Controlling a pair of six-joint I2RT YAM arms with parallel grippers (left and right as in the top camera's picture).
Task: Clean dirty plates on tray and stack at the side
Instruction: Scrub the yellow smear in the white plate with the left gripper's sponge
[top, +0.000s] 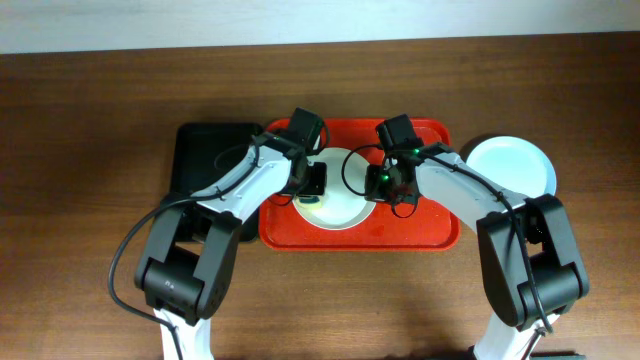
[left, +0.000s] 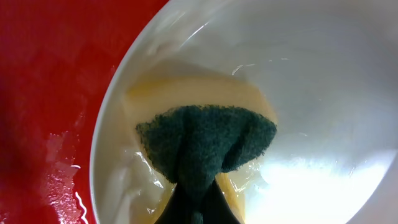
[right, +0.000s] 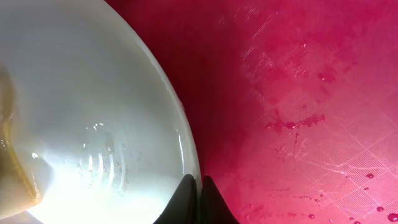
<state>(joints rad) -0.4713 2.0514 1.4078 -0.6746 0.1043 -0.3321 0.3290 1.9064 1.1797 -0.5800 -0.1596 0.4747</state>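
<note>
Red fills the middle from overhead: the red tray (top: 420, 232) lies on the wooden surface (top: 80, 250) carrying the white plate (top: 340, 210), with the left hand (top: 312, 185) and right hand (top: 385, 185) meeting over it, their grips hidden. A white plate (top: 510, 165) sits off the tray at right, a black tray (top: 205, 160) at left.

Only the left wrist view shows a green scouring pad (left: 205, 140) pinched in the left hand, its yellow sponge side pressed on the inside of the plate.

Only the right wrist view shows the right hand's fingertips (right: 214, 205) clamped on the plate's rim.
</note>
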